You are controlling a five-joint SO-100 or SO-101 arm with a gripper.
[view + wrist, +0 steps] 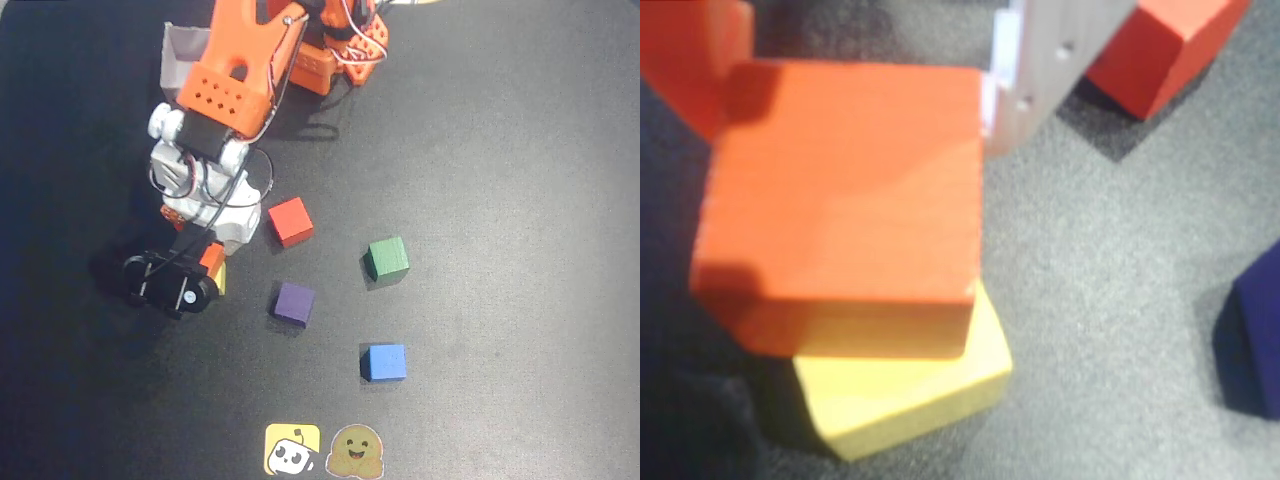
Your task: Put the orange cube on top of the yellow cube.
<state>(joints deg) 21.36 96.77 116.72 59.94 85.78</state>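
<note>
Over the yellow cube (905, 395), hand (855, 130) clamps the orange cube (840, 200), twisted and offset; square up before releasing.

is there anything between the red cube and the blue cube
Yes: in the overhead view the small matte purple cube sits roughly between the red cube and the blue cube, slightly left of the line.

No readable text, numbers or brands; stickers bear only cartoon faces
</note>
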